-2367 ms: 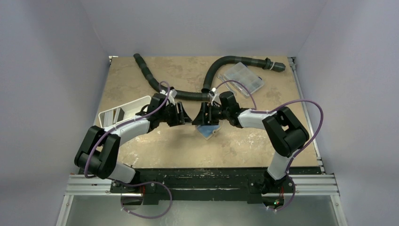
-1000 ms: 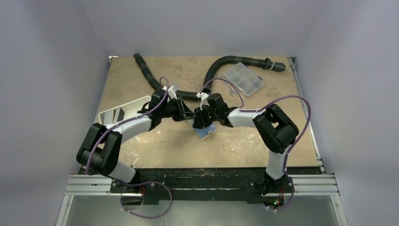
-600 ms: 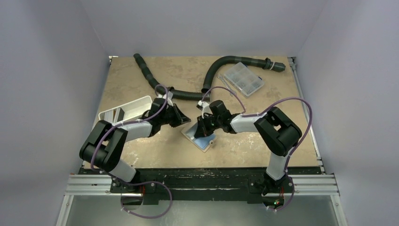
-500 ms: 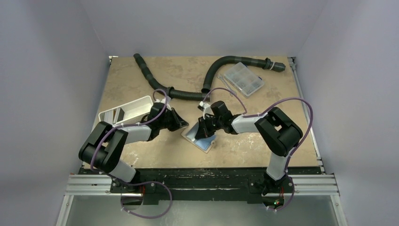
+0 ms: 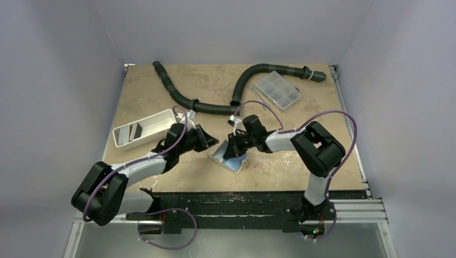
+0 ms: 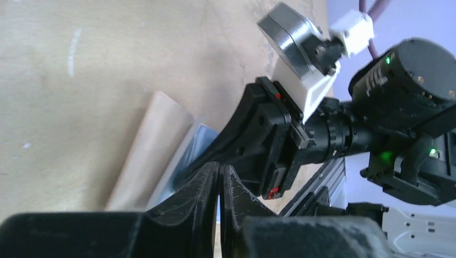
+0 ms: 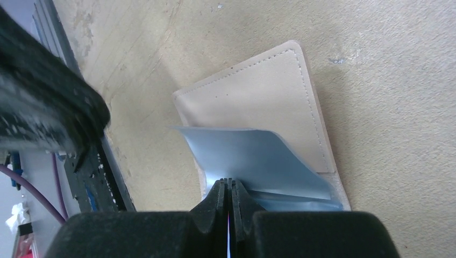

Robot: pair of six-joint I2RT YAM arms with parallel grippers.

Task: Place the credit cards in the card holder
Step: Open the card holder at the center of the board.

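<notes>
Right jaws pinch the card holder (image 7: pixel 258 97)

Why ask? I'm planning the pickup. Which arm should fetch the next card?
Left, probably. The right pincer is shut on the card holder, lifting its blue flap open; the left pincer looks empty and sits nearer the dark cards in the white tray.
</notes>
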